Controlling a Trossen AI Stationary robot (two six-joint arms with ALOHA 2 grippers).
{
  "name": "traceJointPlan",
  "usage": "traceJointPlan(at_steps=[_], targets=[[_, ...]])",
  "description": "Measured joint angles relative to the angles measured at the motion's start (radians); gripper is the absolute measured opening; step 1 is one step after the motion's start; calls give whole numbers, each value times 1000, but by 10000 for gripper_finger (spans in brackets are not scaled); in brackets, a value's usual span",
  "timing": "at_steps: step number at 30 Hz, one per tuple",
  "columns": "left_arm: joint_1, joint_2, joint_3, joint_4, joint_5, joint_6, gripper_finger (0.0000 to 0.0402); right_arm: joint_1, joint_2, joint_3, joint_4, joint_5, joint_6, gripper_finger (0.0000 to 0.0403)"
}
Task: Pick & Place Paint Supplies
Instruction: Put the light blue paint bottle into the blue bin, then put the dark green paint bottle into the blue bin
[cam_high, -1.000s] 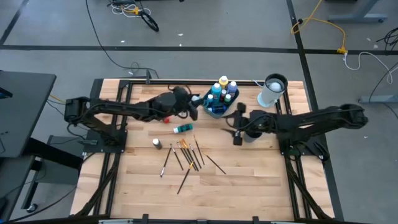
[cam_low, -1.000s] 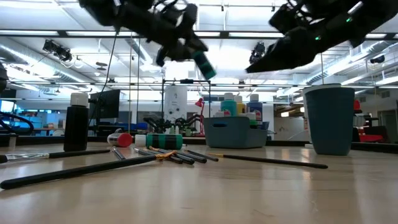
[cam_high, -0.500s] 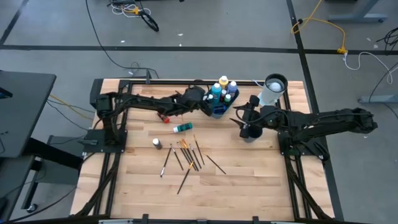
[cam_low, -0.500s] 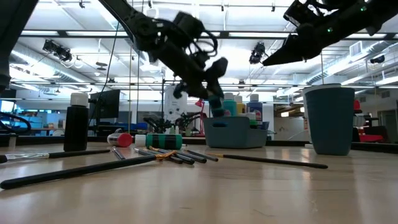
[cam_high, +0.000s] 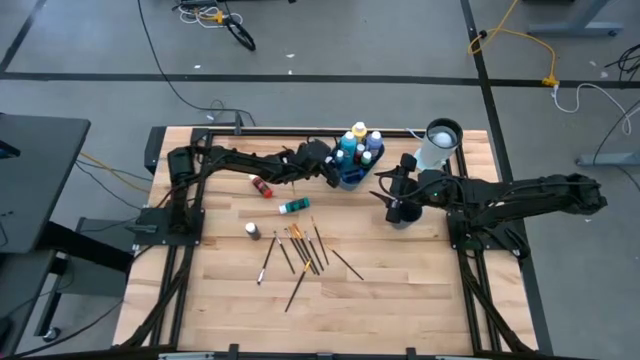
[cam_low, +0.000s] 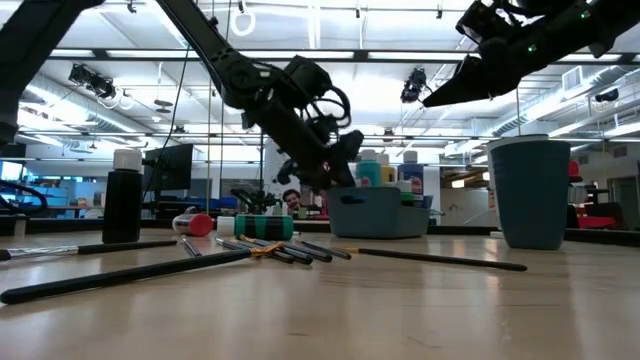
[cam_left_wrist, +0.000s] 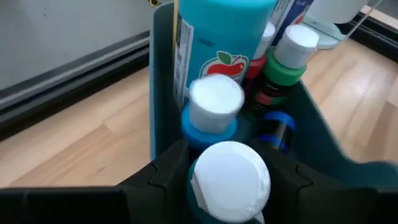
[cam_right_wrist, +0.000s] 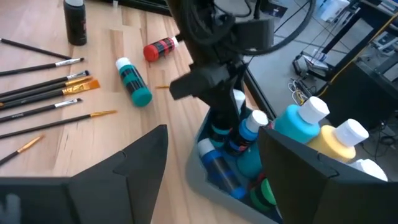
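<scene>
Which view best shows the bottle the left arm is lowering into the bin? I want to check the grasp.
The left wrist view: the white-capped bottle sits between the left end effector fingers, inside the bin. The right wrist view shows it partly; high and low views hide it.

Both arms are matte black, built of slender tubular links joined by bulkier rounded joint housings. Black cables loop in the open along the left arm's wrist. Each end effector carries two broad, flat, angular black fingers.
</scene>
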Motion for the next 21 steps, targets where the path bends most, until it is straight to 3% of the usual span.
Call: traceJointPlan(at_steps=[12,16,21], targets=[[-2,-5,0,24,19,105,230,-1,2,0,-4,-30,0,250],[-4,-82,1,-15,71,134,244,-1,2,0,-4,-79,0,250],[-32,-243,1,-181,89,214,246,-1,2,0,-4,-121,20,250]])
